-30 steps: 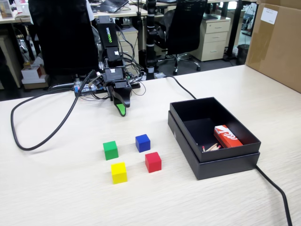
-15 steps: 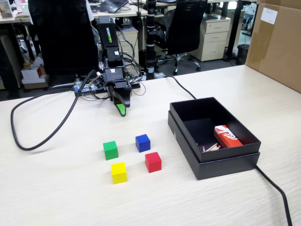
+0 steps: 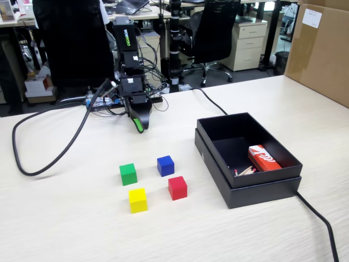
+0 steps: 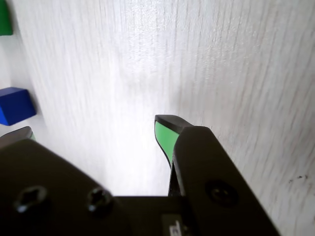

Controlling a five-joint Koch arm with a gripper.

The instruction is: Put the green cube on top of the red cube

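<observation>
Green cube (image 3: 128,174): seen resting flat on the table (image 3: 65,218), at the left of a loose group of four cubes in the fixed view; only a sliver of it is caught at the top left corner of the wrist view (image 4: 5,17).
Red cube (image 3: 177,187): found on the table at the right of the group, apart from the green one, nothing stacked on it.
Blue cube (image 3: 165,165): placed at the back of the group, nearest the arm; also picked up at the left edge of the wrist view (image 4: 15,104).
Yellow cube (image 3: 137,200): set at the front, just beside the green one but not touching.
Gripper (image 3: 140,124): held above bare table behind the cubes, tip pointed down, nothing carried. In the wrist view (image 4: 93,130) a wide gap of table is shown between the green-faced tips, so the claw appears to be spread, though one tip is barely in frame.
Black box (image 3: 283,188): parked to the right of the cubes, an orange-red packet (image 3: 263,158) lying inside.
</observation>
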